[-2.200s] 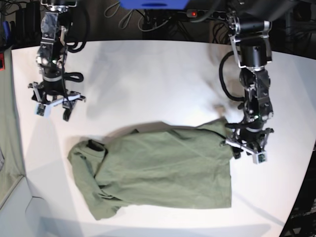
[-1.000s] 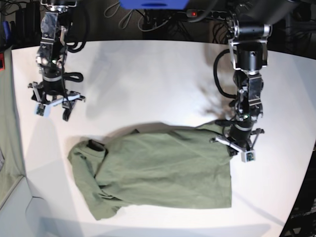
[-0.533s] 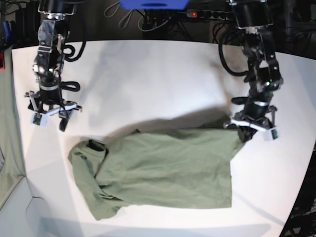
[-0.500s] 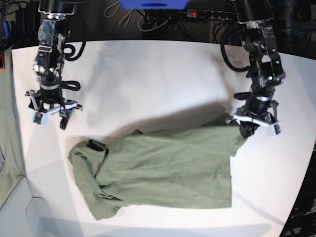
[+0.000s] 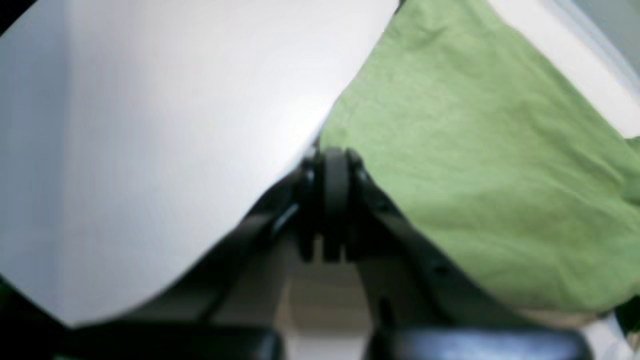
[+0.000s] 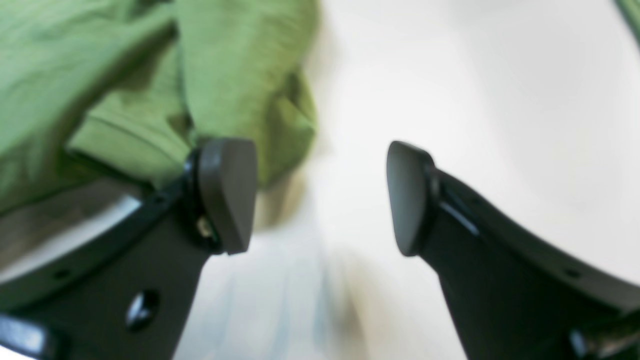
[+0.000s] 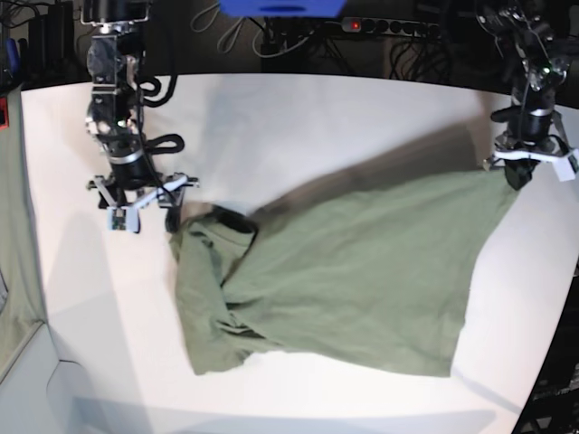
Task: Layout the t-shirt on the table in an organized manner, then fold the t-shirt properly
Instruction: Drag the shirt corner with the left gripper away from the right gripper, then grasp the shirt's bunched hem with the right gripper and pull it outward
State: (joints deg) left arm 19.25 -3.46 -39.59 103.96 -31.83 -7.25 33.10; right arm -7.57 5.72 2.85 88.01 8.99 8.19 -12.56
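The olive-green t-shirt (image 7: 344, 280) lies on the white table (image 7: 298, 136), stretched toward the far right, its left side bunched and folded over. Its dark collar (image 7: 231, 220) is at the upper left. My left gripper (image 7: 520, 178) is shut on the shirt's far right corner; the left wrist view shows the fingers (image 5: 334, 175) closed on the cloth edge (image 5: 475, 175). My right gripper (image 7: 145, 215) is open just left of the collar. In the right wrist view its gripper (image 6: 320, 200) is wide open and empty, with the bunched cloth (image 6: 150, 75) beside one finger (image 6: 227, 192).
A green cloth strip (image 7: 14, 226) hangs at the left edge of the frame. Cables and a power strip (image 7: 380, 25) lie behind the table. The table's curved edge (image 7: 556, 334) runs close to the left arm on the right.
My left gripper has pulled the shirt's corner up and to the right, dragging the whole shirt rightward. My right gripper has moved right to the collar side.
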